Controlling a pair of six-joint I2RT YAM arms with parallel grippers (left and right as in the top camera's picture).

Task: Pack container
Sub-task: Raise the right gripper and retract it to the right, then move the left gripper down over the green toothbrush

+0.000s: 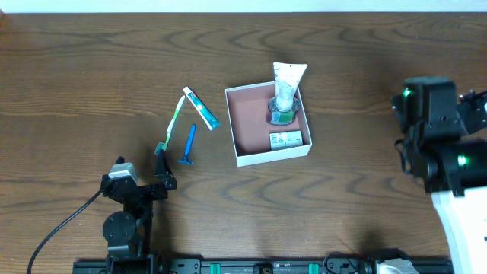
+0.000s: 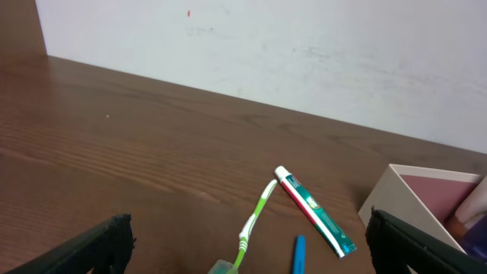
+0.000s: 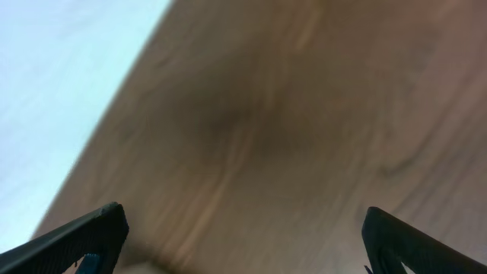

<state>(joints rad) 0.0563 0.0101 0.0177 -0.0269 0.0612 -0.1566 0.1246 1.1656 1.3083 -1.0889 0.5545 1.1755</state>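
White container (image 1: 247,122) sat mid-table with tube (image 1: 288,82) and carton (image 1: 286,139) inside. Toothbrush (image 1: 170,125), toothpaste (image 1: 201,107) and razor (image 1: 189,144) lay loose left of it, so roughly half packed. Left gripper (image 2: 247,232) spread wide, empty, near the toothbrush; right gripper (image 3: 243,224) also spread, empty, well off right.
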